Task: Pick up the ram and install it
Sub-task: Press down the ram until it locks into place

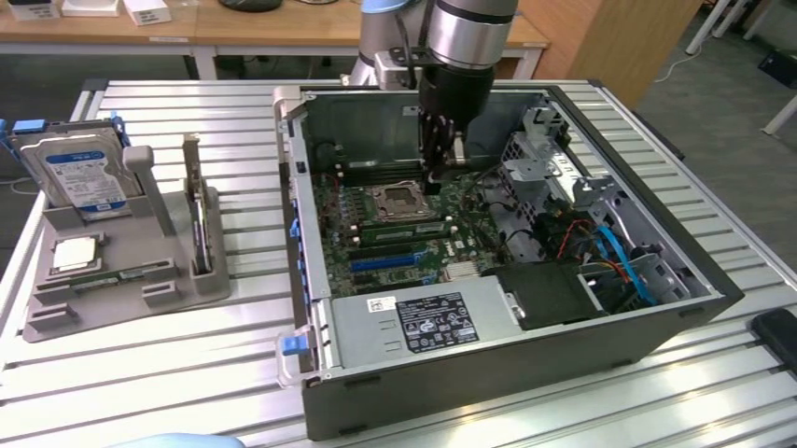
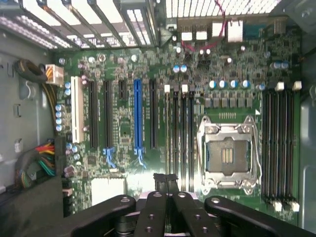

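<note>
Inside the open computer case, the gripper is hanging upright over the motherboard, with its tips just beside the empty processor socket. Its fingers are pressing together, and nothing is showing between them. In the wrist view the closed gripper is pointing at the row of black memory slots that are lying next to the socket on the green board.

The ram is sitting well apart from the gripper, outside the case, toward the exterior view's left. It appears to be standing on its long edge in a slot of the gray holder, which is resting on the slatted metal table. The case wall is standing between the stick and the gripper, and the two are not touching.

In the same holder a silver hard drive with a blue-white label is standing upright at the far end, and a small square silver processor chip is lying flat below it.
</note>
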You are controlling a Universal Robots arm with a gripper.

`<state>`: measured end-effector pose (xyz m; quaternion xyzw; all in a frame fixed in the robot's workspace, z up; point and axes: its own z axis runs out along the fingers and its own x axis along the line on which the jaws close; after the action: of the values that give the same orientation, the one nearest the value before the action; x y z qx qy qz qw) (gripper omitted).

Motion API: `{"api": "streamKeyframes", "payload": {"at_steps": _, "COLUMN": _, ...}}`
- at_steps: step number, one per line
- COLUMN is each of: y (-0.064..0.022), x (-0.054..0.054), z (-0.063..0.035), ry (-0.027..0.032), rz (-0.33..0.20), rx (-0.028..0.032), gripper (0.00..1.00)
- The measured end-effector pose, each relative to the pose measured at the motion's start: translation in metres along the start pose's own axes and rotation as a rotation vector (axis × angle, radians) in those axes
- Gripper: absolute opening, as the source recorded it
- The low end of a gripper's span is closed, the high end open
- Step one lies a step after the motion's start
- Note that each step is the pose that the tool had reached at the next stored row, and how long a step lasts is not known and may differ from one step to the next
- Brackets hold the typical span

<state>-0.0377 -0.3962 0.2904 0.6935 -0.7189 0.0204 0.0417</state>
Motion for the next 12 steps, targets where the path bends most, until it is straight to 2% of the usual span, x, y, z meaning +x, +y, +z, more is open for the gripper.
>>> {"api": "streamKeyframes", "payload": {"at_steps": 8, "y": -0.0243, "x": -0.001, "z": 0.0012, "ry": 0.0000, "rz": 0.000, "rx": 0.0086, "gripper": 0.10}}
{"api": "streamKeyframes", "payload": {"at_steps": 12, "y": -0.0258, "x": -0.001, "z": 0.0058, "ry": -0.0004, "rz": 0.000, "rx": 0.0126, "gripper": 0.10}}
